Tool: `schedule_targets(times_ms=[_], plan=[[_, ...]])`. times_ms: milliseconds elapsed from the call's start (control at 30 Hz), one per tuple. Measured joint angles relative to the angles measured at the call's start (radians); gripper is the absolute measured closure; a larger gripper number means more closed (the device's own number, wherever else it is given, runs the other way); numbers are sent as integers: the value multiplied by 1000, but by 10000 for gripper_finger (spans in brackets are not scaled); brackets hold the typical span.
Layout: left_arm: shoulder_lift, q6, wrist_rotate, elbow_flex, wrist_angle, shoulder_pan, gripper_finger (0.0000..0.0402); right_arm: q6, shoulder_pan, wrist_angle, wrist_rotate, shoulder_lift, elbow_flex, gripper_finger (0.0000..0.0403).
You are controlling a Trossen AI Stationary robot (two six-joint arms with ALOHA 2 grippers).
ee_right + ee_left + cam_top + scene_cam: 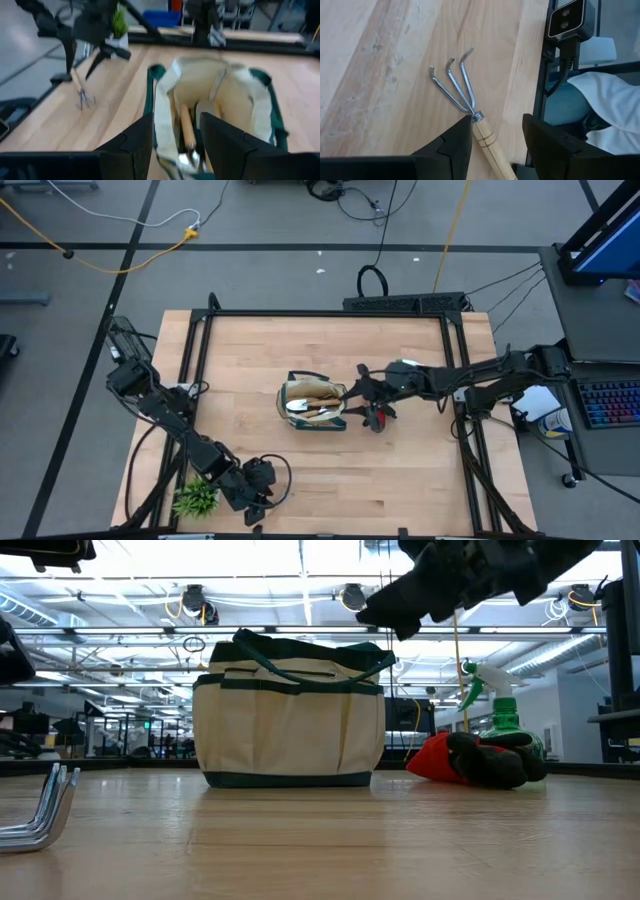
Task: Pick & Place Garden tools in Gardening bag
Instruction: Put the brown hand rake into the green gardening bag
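Note:
The cream gardening bag (315,402) with green trim stands upright mid-table and holds wooden-handled tools (185,125). My right gripper (348,393) hovers open and empty over the bag's right rim (162,100). My left gripper (258,508) is open low at the table's near edge. Its fingers hover above the wooden handle (487,142) of a three-tined rake (455,85) that lies flat on the table. The red-and-black gloves (480,758) lie right of the bag. The green spray bottle (503,712) stands behind them. My left gripper hovers above the rake's handle, not yet around it. The fingertips are above the rake's metal collar; they do not touch it. The rake lies flat on the table.
A small potted green plant (195,498) stands at the near left corner, close to my left gripper. The table's black frame edge (542,95) runs just beyond the rake. Bare wood lies left of the bag (290,720) and in front of it.

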Motion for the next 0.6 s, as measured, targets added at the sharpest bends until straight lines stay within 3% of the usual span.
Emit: schedule_targets(times_ms=[600], plan=[[0,-47,-54,0,1,-40,225,27,2,37,0,0,-15,248]])
